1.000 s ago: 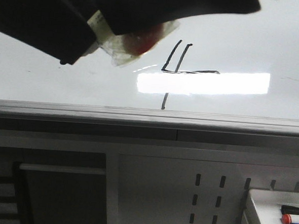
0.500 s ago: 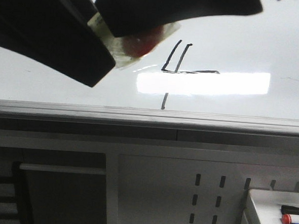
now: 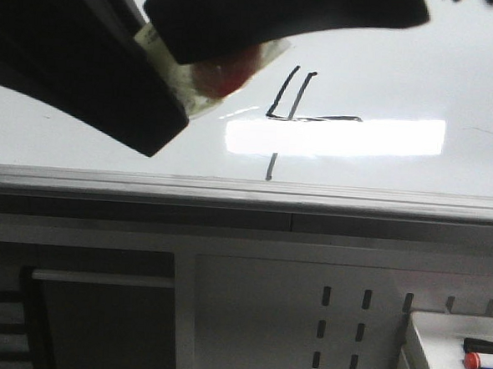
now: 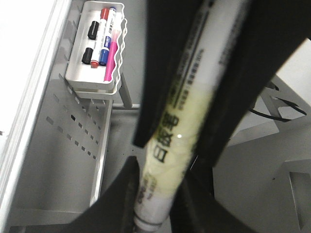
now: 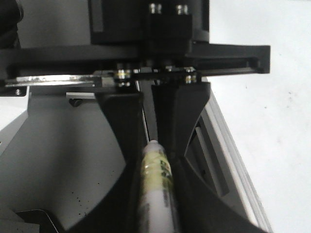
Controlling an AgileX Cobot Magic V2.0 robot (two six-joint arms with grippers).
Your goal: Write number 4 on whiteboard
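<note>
Just right of the marker-clamping tool (image 3: 196, 56), the number 4 (image 3: 297, 112) sits.

Number 4 (image 3: 294, 112) sits on the whiteboard (image 3: 421, 70), near its middle. My pincers hang over the board's left part, a marker (image 3: 216, 70) clamped between them, just left of the 4. Below the board's edge, a perforated panel (image 3: 297, 321); tray of markers (image 3: 458, 356) at its lower right.
</note>
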